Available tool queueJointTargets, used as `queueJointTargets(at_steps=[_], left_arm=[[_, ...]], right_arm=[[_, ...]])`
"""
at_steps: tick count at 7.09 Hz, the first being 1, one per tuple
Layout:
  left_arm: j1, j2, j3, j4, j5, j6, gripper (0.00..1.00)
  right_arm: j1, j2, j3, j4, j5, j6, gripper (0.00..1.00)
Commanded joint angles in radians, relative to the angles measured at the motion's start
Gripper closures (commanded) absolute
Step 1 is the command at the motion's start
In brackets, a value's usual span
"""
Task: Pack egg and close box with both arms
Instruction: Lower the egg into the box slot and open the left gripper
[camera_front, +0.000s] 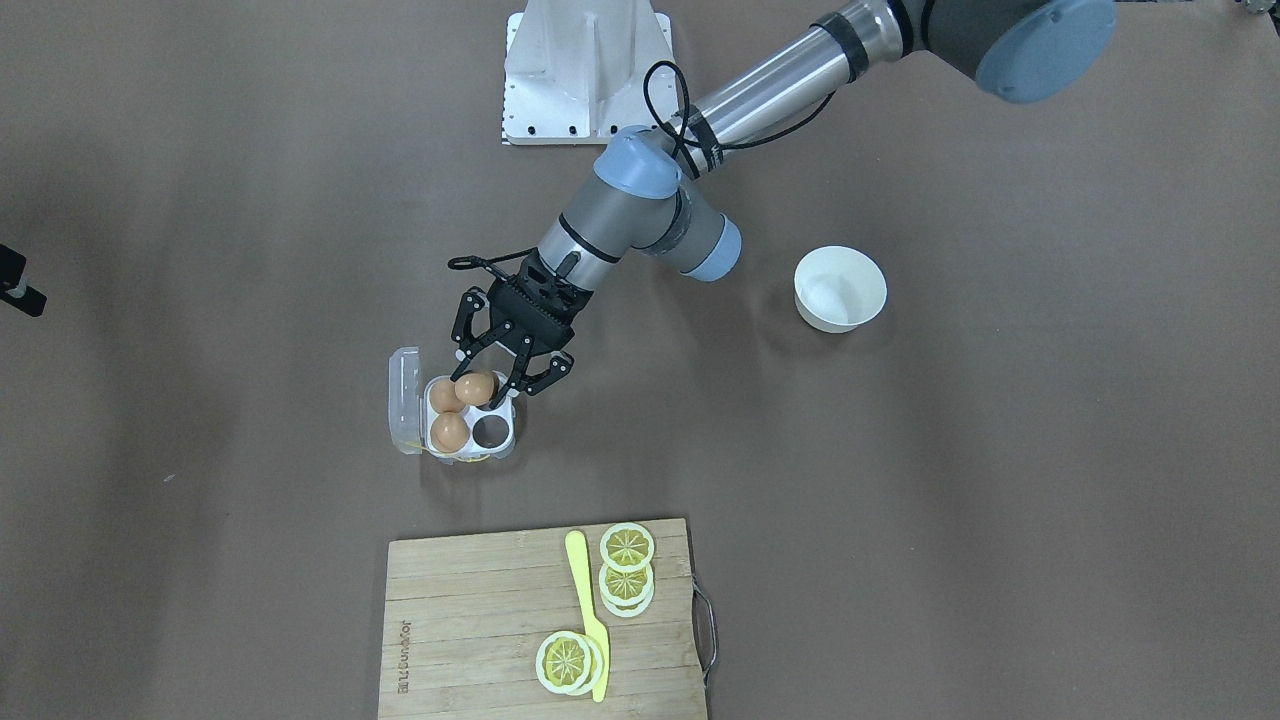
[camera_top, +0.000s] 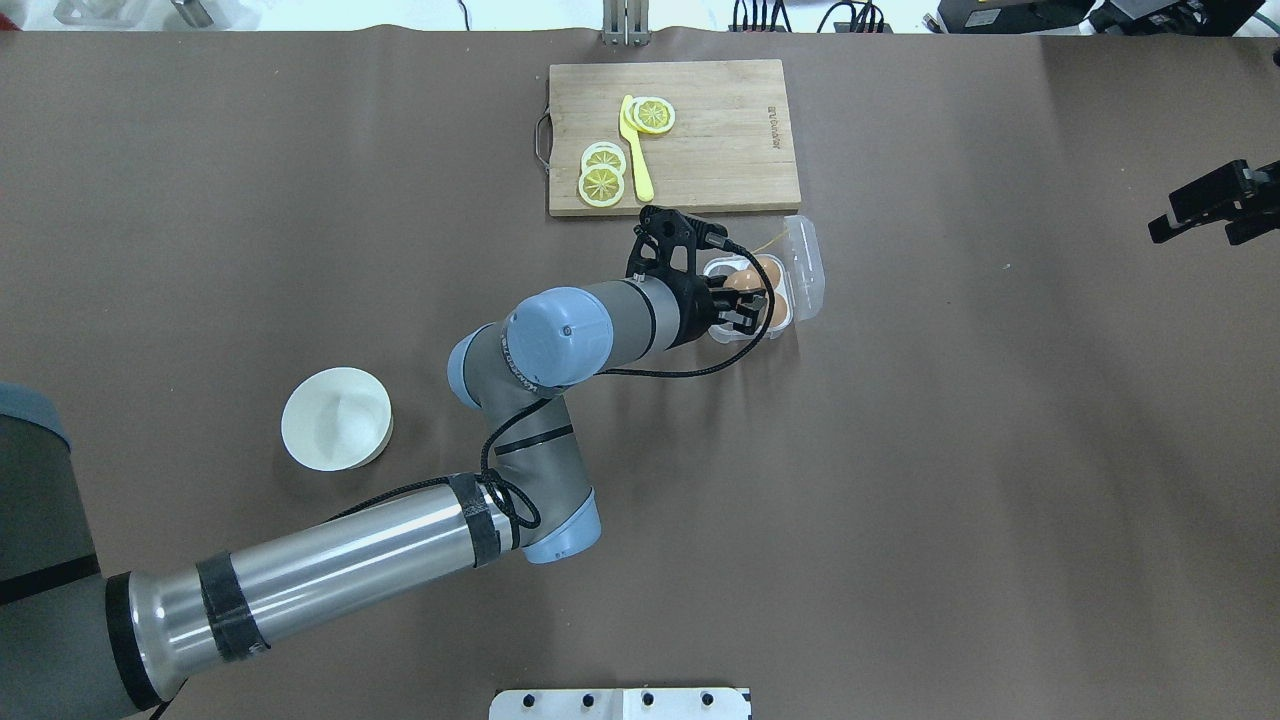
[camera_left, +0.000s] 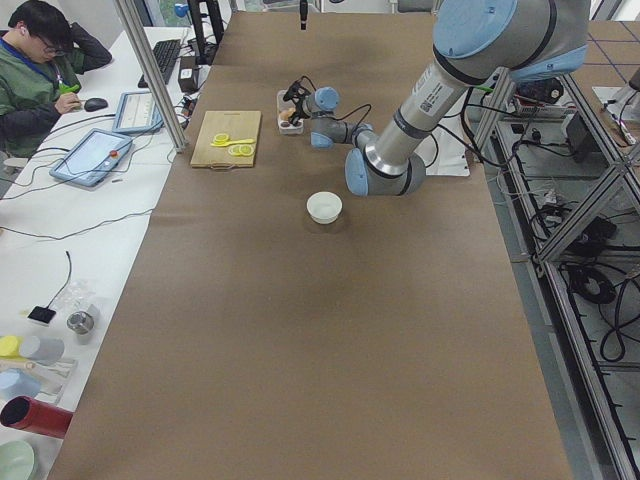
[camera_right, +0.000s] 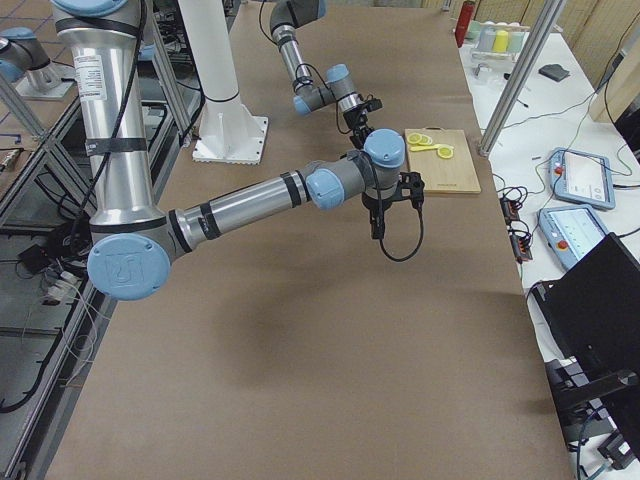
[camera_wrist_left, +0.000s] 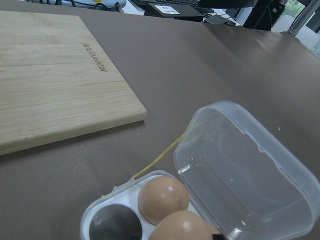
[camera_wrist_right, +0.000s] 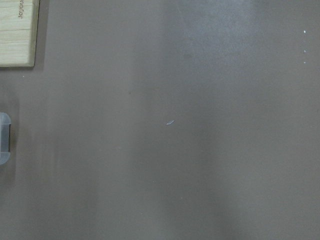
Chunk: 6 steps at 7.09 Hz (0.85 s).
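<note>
Egg (camera_front: 475, 388) in box (camera_front: 509, 432) (left fingers (camera_front: 548, 378) apart)

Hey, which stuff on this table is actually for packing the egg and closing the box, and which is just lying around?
For the job:
- egg at the left gripper
- box, lid open
- two eggs already in it
- right gripper, off to the side

Lying about:
- bowl
- board
- lemon slices
- knife
- stand

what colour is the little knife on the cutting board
Pale yellow. The knife shows best in the exterior front-facing view.
</note>
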Motion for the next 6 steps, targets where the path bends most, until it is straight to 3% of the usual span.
queueJointTargets(at_steps=[1, 2, 3, 6], left_arm=[[0.001, 0.000, 0.000, 0.001, 0.000, 0.021, 0.45], [0.001, 0.000, 0.000, 0.000, 0.000, 0.021, 0.42], [0.000, 0.002, 0.000, 0.000, 0.000, 0.021, 0.04], [0.000, 0.000, -0.010, 0.000, -0.001, 0.019, 0.03]], right_arm=[[0.000, 0.001, 0.000, 0.000, 0.000, 0.000, 0.00], [0.000, -0.001, 0.000, 0.000, -0.002, 0.000, 0.00], [0.000, 0.001, 0.000, 0.000, -0.002, 0.001, 0.00], [0.000, 0.001, 0.002, 0.000, 0.000, 0.007, 0.00]])
